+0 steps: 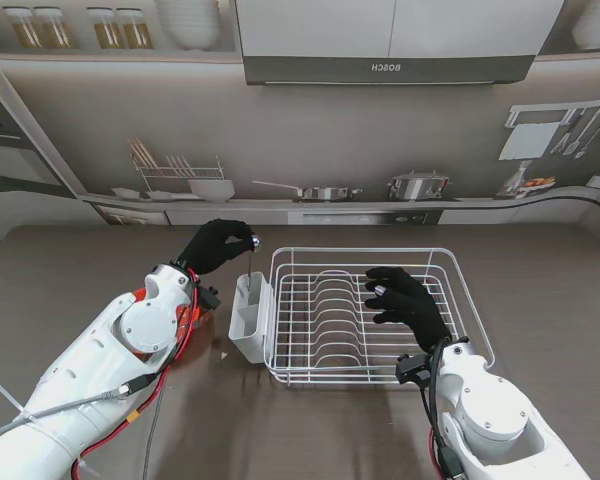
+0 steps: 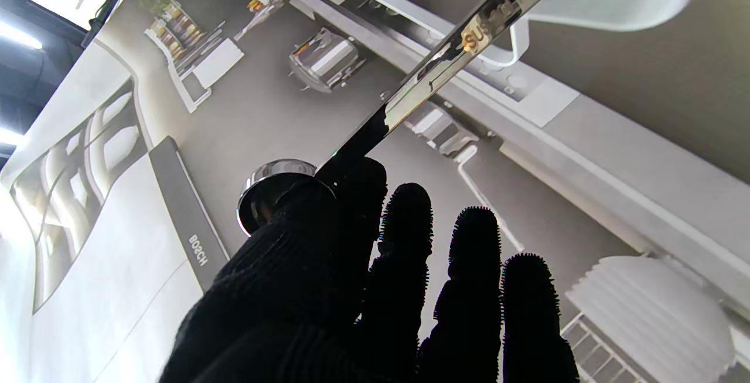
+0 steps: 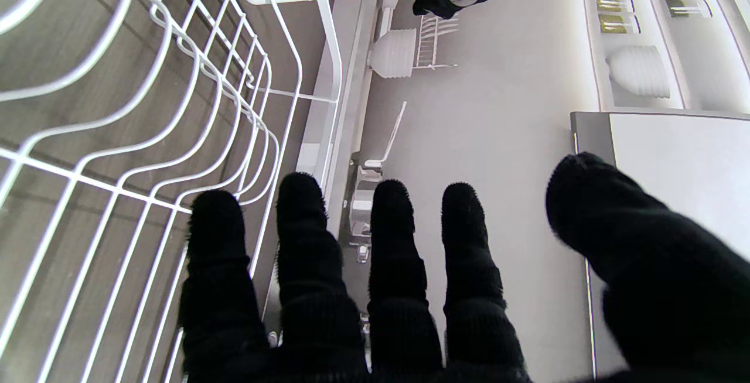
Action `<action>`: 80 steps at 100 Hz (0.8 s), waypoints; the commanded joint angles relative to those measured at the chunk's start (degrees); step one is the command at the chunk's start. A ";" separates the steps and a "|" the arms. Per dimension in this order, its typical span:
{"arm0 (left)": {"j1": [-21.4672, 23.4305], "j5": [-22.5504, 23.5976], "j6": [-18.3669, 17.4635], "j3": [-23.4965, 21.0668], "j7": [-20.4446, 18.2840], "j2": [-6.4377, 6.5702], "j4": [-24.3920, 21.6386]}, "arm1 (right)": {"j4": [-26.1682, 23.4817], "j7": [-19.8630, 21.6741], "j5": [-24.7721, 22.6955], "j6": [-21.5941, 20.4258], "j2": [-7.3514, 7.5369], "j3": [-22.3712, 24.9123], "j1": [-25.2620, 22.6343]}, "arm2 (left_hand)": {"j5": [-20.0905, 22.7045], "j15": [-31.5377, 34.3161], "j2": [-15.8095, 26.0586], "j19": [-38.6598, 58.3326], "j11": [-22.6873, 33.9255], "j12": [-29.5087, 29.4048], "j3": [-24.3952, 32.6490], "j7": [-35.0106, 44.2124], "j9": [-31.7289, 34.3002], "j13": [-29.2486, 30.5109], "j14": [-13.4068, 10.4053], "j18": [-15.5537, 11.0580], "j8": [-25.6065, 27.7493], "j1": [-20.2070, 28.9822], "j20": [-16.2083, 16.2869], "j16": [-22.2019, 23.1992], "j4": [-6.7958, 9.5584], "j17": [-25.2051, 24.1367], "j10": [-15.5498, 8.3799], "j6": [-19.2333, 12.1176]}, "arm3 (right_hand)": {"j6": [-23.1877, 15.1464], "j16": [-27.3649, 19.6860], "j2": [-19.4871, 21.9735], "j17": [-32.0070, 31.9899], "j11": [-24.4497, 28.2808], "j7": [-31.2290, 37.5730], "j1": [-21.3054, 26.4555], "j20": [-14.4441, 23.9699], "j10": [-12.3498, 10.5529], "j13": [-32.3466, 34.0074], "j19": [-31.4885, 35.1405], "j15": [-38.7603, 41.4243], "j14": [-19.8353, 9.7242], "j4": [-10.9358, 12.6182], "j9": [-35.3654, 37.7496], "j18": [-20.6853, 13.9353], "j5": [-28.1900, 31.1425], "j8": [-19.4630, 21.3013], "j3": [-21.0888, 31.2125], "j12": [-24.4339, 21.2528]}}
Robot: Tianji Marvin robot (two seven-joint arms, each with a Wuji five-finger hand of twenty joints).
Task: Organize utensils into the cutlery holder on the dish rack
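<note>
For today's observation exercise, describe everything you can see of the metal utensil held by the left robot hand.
The utensil is polished, mirror-bright metal with a long flat handle and a small round bowl at one end, like a measuring spoon. Stamped lettering and an orange tag mark the handle's far end. The left robot hand pinches it near the bowl, bowl uppermost, so the handle hangs down towards the white holder clipped to the rack. Whether its tip touches the holder cannot be told.

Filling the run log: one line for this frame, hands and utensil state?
left hand: shut on metal utensil, tip over cutlery holder | right hand: open, over dish rack | utensil not yet released
</note>
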 commanded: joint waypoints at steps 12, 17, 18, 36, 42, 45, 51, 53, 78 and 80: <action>-0.15 -0.91 0.03 1.01 -1.24 -0.72 1.73 | -0.16 0.69 0.28 -0.11 -0.29 0.01 -0.25 | 2.57 0.58 0.64 -0.25 -0.73 0.70 4.55 1.56 0.93 -0.24 0.80 -0.02 -1.10 4.81 0.08 0.71 0.38 -1.55 0.68 -3.40 | -0.34 1.12 0.61 0.32 -0.21 -0.40 -1.58 0.26 0.47 1.65 -0.20 0.20 0.43 0.48 0.62 1.32 1.14 -0.93 -0.03 -0.42; -0.28 -1.04 0.07 1.26 -1.54 -0.71 2.10 | -0.17 0.73 0.28 -0.11 -0.28 0.02 -0.26 | 2.71 0.45 0.38 -0.60 -0.98 0.27 4.59 0.95 0.85 -0.44 0.85 0.05 -1.87 4.85 0.08 0.67 0.49 -1.67 0.85 -3.32 | -0.33 1.11 0.63 0.32 -0.20 -0.41 -1.59 0.26 0.38 1.65 -0.21 0.19 0.44 0.48 0.63 1.31 1.15 -0.94 -0.06 -0.41; -0.30 -1.07 0.07 1.31 -1.59 -0.71 2.17 | -0.17 0.73 0.29 -0.11 -0.28 0.03 -0.26 | 2.83 0.39 0.29 -0.71 -1.03 0.16 4.61 0.76 0.85 -0.45 0.94 -0.01 -2.18 4.82 0.10 0.64 0.54 -1.67 0.86 -3.27 | -0.33 1.11 0.60 0.32 -0.20 -0.39 -1.59 0.26 0.39 1.65 -0.21 0.19 0.41 0.48 0.64 1.31 1.20 -0.93 -0.07 -0.41; -0.64 -0.66 -0.07 1.89 -2.37 -0.50 3.02 | -0.15 0.65 0.29 -0.17 -0.30 0.10 -0.22 | 3.58 -0.77 -0.80 -2.31 -2.37 -2.97 5.07 -1.52 0.07 -1.27 1.06 -0.11 -6.33 4.02 0.18 0.09 0.84 -2.19 1.52 -3.82 | -0.21 1.13 0.58 0.34 -0.16 -0.38 -1.57 0.26 0.50 1.74 -0.20 0.23 0.50 0.48 0.84 1.29 1.21 -0.93 -0.06 -0.40; -0.63 -0.48 0.01 1.97 -2.78 -0.36 3.02 | -0.17 0.63 0.31 -0.13 -0.31 0.15 -0.22 | 3.69 -1.33 -1.08 -2.94 -2.95 -5.35 5.11 -2.21 -0.34 -1.54 1.16 -0.23 -7.97 3.83 0.23 -0.22 0.83 -2.34 1.76 -3.77 | 0.00 1.14 0.64 0.33 -0.21 -0.37 -1.59 0.25 0.45 1.77 -0.21 0.23 0.43 0.47 0.74 1.18 1.19 -0.92 -0.07 -0.41; -0.60 -0.33 0.03 1.98 -3.14 -0.23 2.95 | -0.19 0.61 0.33 -0.12 -0.31 0.16 -0.23 | 3.75 -1.80 -1.22 -3.47 -3.58 -7.42 5.11 -2.64 -0.78 -1.93 1.10 -0.29 -9.00 3.66 0.21 -0.45 0.88 -2.52 1.82 -3.85 | 0.03 1.14 0.62 0.32 -0.19 -0.32 -1.58 0.25 0.47 1.78 -0.21 0.24 0.45 0.47 0.79 1.24 1.27 -0.90 -0.07 -0.40; -0.53 0.16 -0.15 1.97 -3.95 0.11 2.78 | -0.20 0.60 0.35 -0.14 -0.31 0.18 -0.23 | 3.56 -2.39 -1.49 -4.45 -3.60 -12.03 5.04 -3.02 -1.77 -2.46 1.04 -0.42 -10.83 3.54 0.48 -0.75 0.95 -2.70 1.90 -3.81 | 0.09 1.15 0.68 0.36 -0.18 -0.33 -1.64 0.26 0.47 1.80 -0.19 0.26 0.44 0.47 0.81 1.29 1.16 -0.90 -0.10 -0.40; -0.52 0.55 -0.27 1.98 -3.89 0.17 2.81 | -0.20 0.61 0.35 -0.15 -0.31 0.18 -0.23 | 3.67 -2.44 -1.63 -4.50 -3.92 -13.04 5.06 -3.31 -1.66 -2.46 0.98 -0.42 -11.44 3.49 0.56 -0.78 0.98 -2.70 1.81 -3.94 | 0.10 1.15 0.65 0.36 -0.19 -0.32 -1.59 0.26 0.46 1.79 -0.19 0.25 0.46 0.48 0.81 1.28 1.16 -0.90 -0.08 -0.40; -0.36 2.43 -0.67 1.70 -4.95 0.88 2.44 | -0.21 0.59 0.38 -0.20 -0.32 0.22 -0.22 | 1.71 -4.38 -4.93 -6.48 -5.41 -27.40 8.44 -7.38 -2.74 -3.12 0.64 -0.54 -17.01 0.62 0.40 -1.97 1.07 -2.98 1.79 -2.53 | 0.28 1.16 0.64 0.49 -0.18 -0.28 -1.63 0.26 0.51 1.85 -0.15 0.28 0.47 0.49 0.90 1.34 1.21 -0.88 -0.12 -0.41; -0.35 2.54 -0.65 1.68 -4.99 0.92 2.40 | -0.21 0.58 0.36 -0.22 -0.32 0.21 -0.21 | 1.41 -4.47 -5.18 -6.64 -5.43 -27.69 9.02 -7.97 -2.76 -3.20 0.61 -0.51 -17.20 -0.04 0.40 -1.99 0.83 -2.98 1.84 -2.35 | 0.30 1.16 0.66 0.47 -0.18 -0.27 -1.62 0.26 0.50 1.85 -0.16 0.28 0.49 0.49 0.91 1.35 1.24 -0.88 -0.10 -0.41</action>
